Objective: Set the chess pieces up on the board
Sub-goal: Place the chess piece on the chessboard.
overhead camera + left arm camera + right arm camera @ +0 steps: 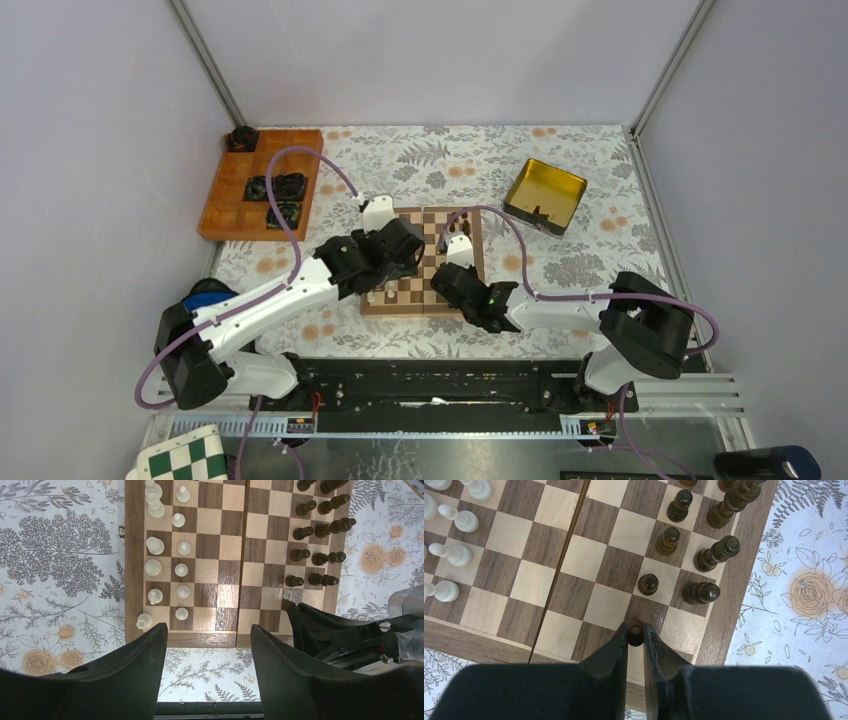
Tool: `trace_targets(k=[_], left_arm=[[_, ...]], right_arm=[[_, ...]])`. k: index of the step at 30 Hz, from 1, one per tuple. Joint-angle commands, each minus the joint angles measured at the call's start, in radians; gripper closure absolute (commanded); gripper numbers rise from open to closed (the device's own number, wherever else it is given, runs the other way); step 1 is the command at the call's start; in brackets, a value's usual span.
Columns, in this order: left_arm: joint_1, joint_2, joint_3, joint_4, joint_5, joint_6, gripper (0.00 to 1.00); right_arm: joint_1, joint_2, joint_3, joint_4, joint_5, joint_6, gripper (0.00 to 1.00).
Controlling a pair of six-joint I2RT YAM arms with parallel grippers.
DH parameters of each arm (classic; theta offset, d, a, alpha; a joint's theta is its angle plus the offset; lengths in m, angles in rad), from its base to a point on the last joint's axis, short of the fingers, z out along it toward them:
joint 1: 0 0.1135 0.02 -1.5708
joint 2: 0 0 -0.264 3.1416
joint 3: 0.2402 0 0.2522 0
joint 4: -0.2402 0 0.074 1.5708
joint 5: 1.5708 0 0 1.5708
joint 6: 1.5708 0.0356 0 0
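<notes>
The wooden chessboard [425, 232] lies mid-table under both arms. In the left wrist view cream-white pieces [181, 570] stand in two columns at the board's left and dark brown pieces [320, 557] along its right. My left gripper [207, 630] is open and empty, hovering over the board's left half. My right gripper [636, 628] is shut on a dark brown pawn [636, 632] over a dark square near the board's corner. Other dark pieces [700, 592] stand just beyond it. Cream pieces [454, 554] show at the left of the right wrist view.
An orange tray [258, 183] with black ring-shaped items stands at the back left. A yellow tin [544, 194] sits at the back right. A green-and-white checkered board [185, 456] lies near the left base. Purple cables loop over the board.
</notes>
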Motion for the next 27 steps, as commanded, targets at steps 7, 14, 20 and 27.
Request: trace_targets(k=[7, 14, 20, 27], left_arm=[[0.003, 0.013, -0.015, 0.037, -0.010, -0.017, 0.30], [0.003, 0.015, -0.018, 0.040, -0.007, -0.017, 0.30], [0.003, 0.004, -0.027, 0.038, -0.006, -0.022, 0.30], [0.004, -0.012, -0.047, 0.038, -0.002, -0.038, 0.30]], right_arm=[[0.009, 0.006, -0.004, 0.045, 0.067, 0.018, 0.98], [0.007, 0.017, -0.007, 0.057, 0.070, 0.014, 0.97], [0.007, 0.021, 0.001, 0.057, 0.073, 0.006, 0.86], [0.007, 0.017, 0.016, 0.054, 0.064, -0.013, 0.61]])
